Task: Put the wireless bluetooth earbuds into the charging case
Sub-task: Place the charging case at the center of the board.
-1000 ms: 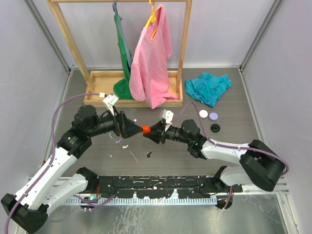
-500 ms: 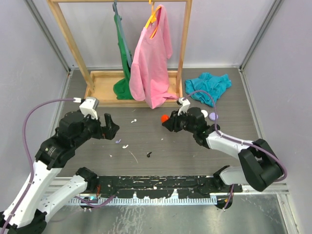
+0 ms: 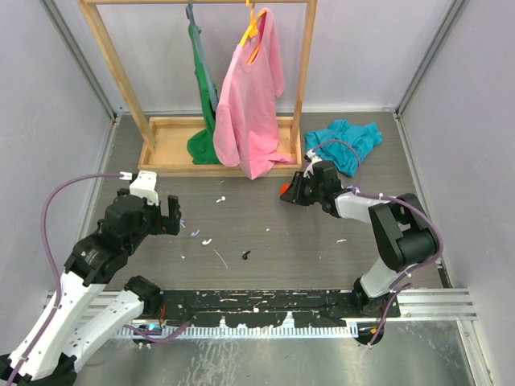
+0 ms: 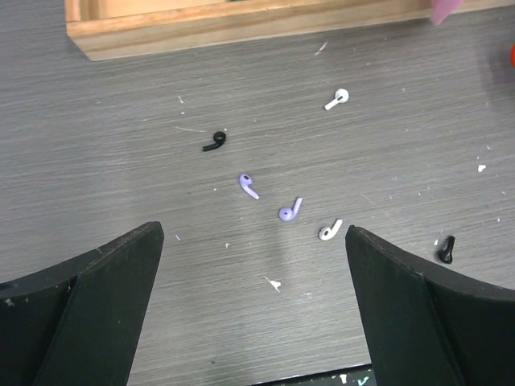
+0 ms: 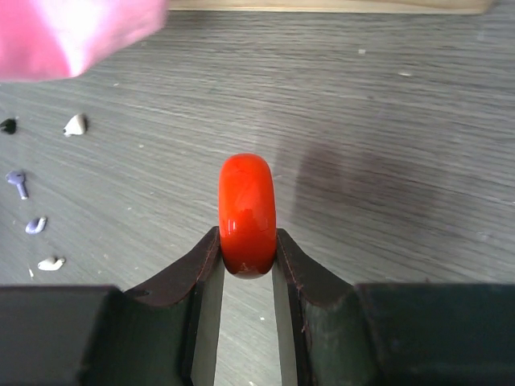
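No readable text, label, brand, number or sign anywhere in these views

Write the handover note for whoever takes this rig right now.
Left gripper: open, empty, over the table.
Right gripper: shut on a red rounded piece, probably a charging case.
On the table: two lilac earbuds, two white earbuds, two black earbuds, all loose.
Done: none of these six is in a case.
Left: pick up and seat each one.
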Action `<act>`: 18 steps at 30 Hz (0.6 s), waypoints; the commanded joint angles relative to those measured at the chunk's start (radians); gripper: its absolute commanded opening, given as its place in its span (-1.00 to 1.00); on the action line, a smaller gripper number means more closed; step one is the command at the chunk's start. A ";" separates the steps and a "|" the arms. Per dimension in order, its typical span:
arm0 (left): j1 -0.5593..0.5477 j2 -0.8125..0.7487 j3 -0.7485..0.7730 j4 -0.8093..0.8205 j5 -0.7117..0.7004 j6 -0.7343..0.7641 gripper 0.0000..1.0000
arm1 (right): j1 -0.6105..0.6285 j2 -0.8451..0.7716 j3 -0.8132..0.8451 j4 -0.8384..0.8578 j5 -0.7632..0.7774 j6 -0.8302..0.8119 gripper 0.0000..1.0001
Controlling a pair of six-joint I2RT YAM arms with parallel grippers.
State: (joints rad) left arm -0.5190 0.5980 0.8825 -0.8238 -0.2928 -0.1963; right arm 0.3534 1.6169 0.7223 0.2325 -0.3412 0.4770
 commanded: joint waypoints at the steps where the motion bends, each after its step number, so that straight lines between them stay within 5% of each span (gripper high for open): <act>1: 0.019 -0.043 -0.002 0.045 -0.060 0.011 0.96 | -0.043 0.039 0.062 -0.050 -0.047 0.009 -0.77; 18: 0.060 -0.120 -0.021 0.054 -0.043 -0.001 0.96 | -0.102 0.020 0.113 -0.253 0.041 -0.089 0.00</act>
State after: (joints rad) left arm -0.4675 0.4973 0.8612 -0.8204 -0.3267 -0.1940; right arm 0.2577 1.6958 0.8028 0.0658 -0.3744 0.4503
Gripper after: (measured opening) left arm 0.980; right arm 0.460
